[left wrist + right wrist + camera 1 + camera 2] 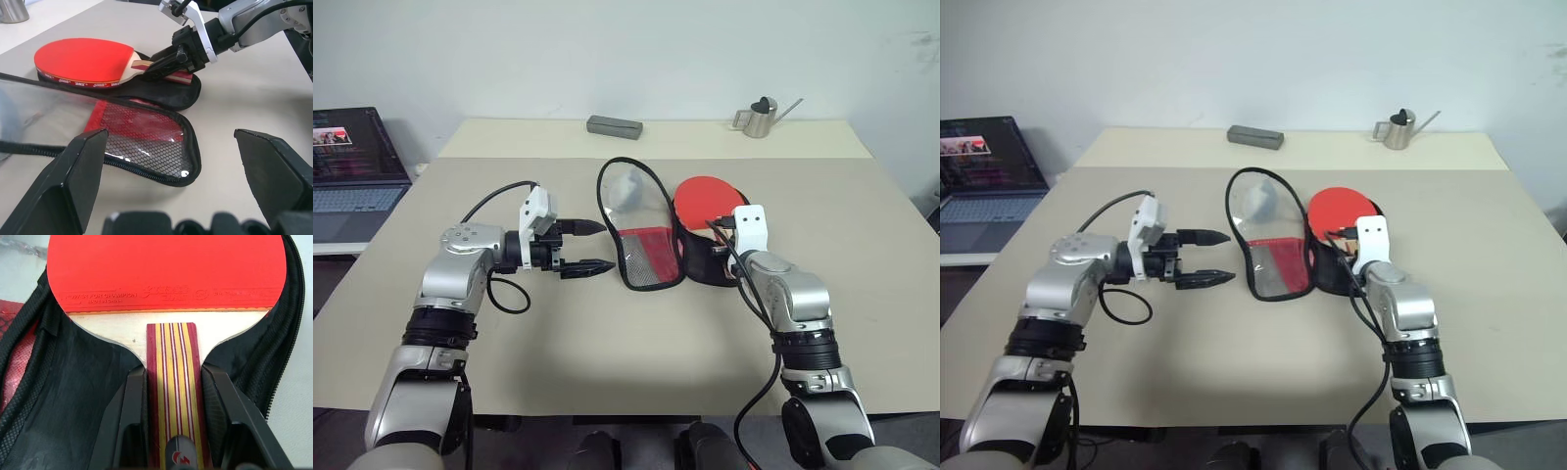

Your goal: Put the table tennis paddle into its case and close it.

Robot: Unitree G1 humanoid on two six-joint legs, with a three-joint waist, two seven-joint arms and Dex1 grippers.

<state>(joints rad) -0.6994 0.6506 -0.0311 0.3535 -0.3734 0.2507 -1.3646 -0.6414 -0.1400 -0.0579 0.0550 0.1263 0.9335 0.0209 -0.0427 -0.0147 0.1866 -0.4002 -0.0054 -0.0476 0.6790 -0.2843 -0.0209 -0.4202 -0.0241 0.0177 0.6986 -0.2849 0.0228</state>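
Paddle [166,264] first: its blade is a round face of bright red rubber with faint embossed lettering along the lower edge, bordered there by a thin orange-tan line of sponge. Below that a pale bare-wood shoulder narrows into a handle [173,396] striped lengthwise in dark red and yellowish wood, with a small round red-and-white badge near its end. It lies flat on the black inner half of the case [161,95], blade pointing away from the robot, on the right part of the beige table [587,343].

The case is unzipped and spread like a book. Its black fabric half sits under the paddle, edged by a black zipper. The other half [641,230] lies just to the left, with a clear window at the far end and red fabric under black mesh at the near end.

The right gripper [173,431] pinches the handle, one black finger pressed against each side. The left gripper [579,245] hovers just left of the case's open flap, pointing toward it, its two fingers spread wide and holding nothing.
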